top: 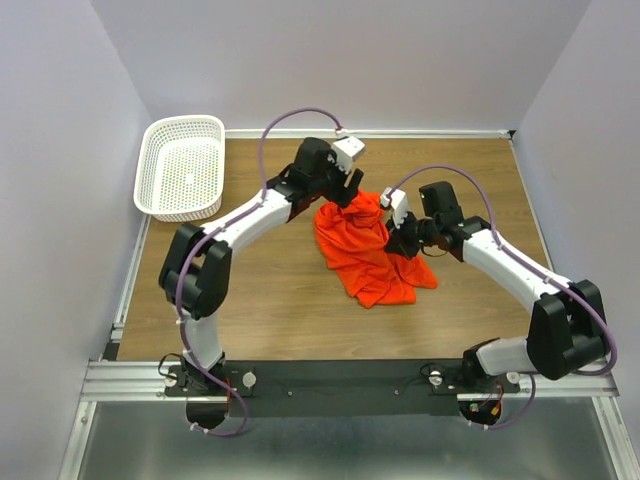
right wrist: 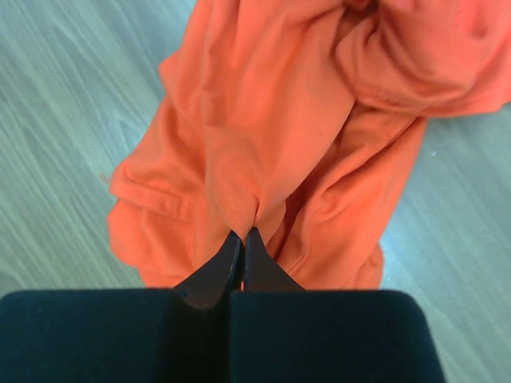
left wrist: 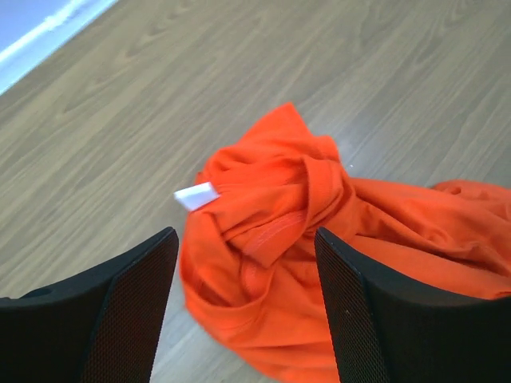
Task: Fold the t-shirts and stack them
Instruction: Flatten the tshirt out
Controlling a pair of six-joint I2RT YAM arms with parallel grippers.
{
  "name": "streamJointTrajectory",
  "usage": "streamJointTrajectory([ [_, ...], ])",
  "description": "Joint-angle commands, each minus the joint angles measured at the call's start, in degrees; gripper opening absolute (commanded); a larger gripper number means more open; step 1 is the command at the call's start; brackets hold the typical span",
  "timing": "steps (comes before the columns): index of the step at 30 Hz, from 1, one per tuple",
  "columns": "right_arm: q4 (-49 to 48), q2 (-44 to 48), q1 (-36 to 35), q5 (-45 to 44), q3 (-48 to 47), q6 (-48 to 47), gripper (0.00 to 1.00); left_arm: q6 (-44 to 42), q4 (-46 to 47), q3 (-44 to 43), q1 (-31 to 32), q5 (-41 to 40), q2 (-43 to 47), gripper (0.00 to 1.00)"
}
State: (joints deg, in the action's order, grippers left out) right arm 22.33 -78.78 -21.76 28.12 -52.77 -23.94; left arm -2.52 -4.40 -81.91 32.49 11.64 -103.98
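- t-shirt (top: 365, 250): plain, bright orange-red, lying crumpled in a heap on the wooden table (top: 260, 300), just right of the middle of the overhead frame
- From above, the heap forms an uneven strip running from upper left to lower right; it is broadest toward its lower end, creased all over, with no panel lying flat
- In the left wrist view the neck end is bunched in the middle of the frame, with the ribbed collar band twisted over itself
- A small white label (left wrist: 197, 195) pokes out at the left edge of that bunch
- In the right wrist view the thin cloth fills the upper and middle frame; a stitched hem shows at centre left, and long pleats run down to a single point
- right gripper (right wrist: 243, 233): jaws pressed tight together, nipping a small fold of the t-shirt at that point, in the lower middle of its own view
- left gripper (left wrist: 243, 239): jaws spread wide at the bottom of its view, one on each side of the bunched neck end, gripping nothing; whether they touch the cloth cannot be told
- A white mesh basket (top: 185, 175) sits in the upper left of the overhead frame, well apart from the t-shirt
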Motion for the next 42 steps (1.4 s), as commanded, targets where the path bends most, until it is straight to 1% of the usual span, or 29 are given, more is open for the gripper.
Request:
streamJointTrajectory([
  [1, 3.2, -0.7, 0.9, 0.7, 1.0, -0.6, 0.01, -3.5, -4.1, -3.5, 3.1, -0.6, -5.5, 0.77],
  [9, 3.3, -0.2, 2.2, 1.9, 0.5, 0.4, 0.01, -3.7, -4.3, -4.0, 5.2, -4.1, -10.7, 0.75],
  [13, 3.5, -0.4, 2.9, 2.3, 0.5, 0.5, 0.0, -3.7, -4.7, -6.6, 6.4, -7.3, -13.3, 0.73],
  [15, 3.6, -0.3, 3.2, 2.8, 0.5, 0.6, 0.01, -3.8, -6.0, -8.9, 6.9, -13.0, -15.7, 0.69],
  [16, 3.6, -0.2, 3.2, 3.0, 0.5, 0.6, 0.01, -3.8, -6.6, -9.7, 6.9, -13.0, -16.4, 0.66],
  [17, 3.6, -0.1, 3.5, 3.4, 0.4, 0.6, 0.01, -3.7, -7.8, -10.5, 7.1, -15.9, -17.1, 0.59],
  [19, 3.7, -0.1, 3.7, 3.8, 0.4, 0.6, 0.01, -3.6, -8.2, -12.0, 7.2, -18.9, -18.6, 0.47],
  [20, 3.7, -0.1, 3.8, 3.9, 0.4, 0.5, 0.01, -3.5, -8.2, -12.1, 7.3, -19.6, -18.6, 0.37],
  [21, 3.8, 0.0, 3.9, 3.9, 0.4, 0.6, 0.0, -3.2, -8.1, -12.2, 7.6, -20.0, -18.1, 0.12],
  [23, 3.8, 0.0, 4.2, 3.9, 0.4, 0.5, 0.01, -2.8, -7.6, -11.7, 7.9, -20.5, -16.7, 0.02],
  [24, 3.9, 0.1, 4.3, 3.9, 0.3, 0.6, 0.01, -2.7, -7.4, -11.3, 8.1, -20.3, -15.8, 0.0],
  [27, 3.9, 0.9, 4.8, 2.4, 0.2, 0.3, 0.0, -1.2, -6.1, -9.3, 8.4, -18.7, -8.9, 0.0],
  [29, 3.9, 1.7, 5.8, 1.2, 0.0, 0.0, 0.01, -0.4, -4.9, -6.0, 8.4, -17.7, -4.9, 0.0],
  [30, 3.9, 2.8, 6.1, -1.3, -0.1, -0.1, 0.0, 0.6, -3.7, -3.6, 8.2, -17.3, -0.6, 0.0],
  [32, 3.9, 4.7, 7.4, -5.5, -0.3, -0.6, 0.01, 1.6, -2.6, -1.2, 8.0, -16.8, 3.9, 0.0],
  [33, 3.8, 5.6, 8.0, -6.7, -0.4, -0.8, 0.01, 2.1, -1.8, -0.2, 7.9, -16.7, 8.1, 0.0],
  [35, 3.9, 8.8, 9.9, -9.1, -1.6, -1.2, 0.01, 3.3, -1.3, 2.3, 7.3, -15.6, 12.3, 0.0],
  [36, 3.9, 10.0, 10.2, -10.2, -2.1, -1.4, 0.01, 4.0, -1.2, 2.8, 7.2, -15.2, 16.1, 0.0],
  [38, 4.0, 13.9, 10.9, -13.9, -4.3, -1.9, 0.01, 4.7, -1.1, 4.2, 6.8, -14.2, 19.9, 0.0],
  [40, 4.0, 15.8, 11.1, -15.7, -6.5, -2.2, 0.01, 5.1, -0.9, 4.8, 6.5, -13.3, 24.9, 0.0],
  [42, 4.2, 18.6, 11.1, -18.3, -10.2, -2.2, 0.01, 5.6, -1.0, 5.0, 6.3, -13.2, 27.9, 0.0],
])
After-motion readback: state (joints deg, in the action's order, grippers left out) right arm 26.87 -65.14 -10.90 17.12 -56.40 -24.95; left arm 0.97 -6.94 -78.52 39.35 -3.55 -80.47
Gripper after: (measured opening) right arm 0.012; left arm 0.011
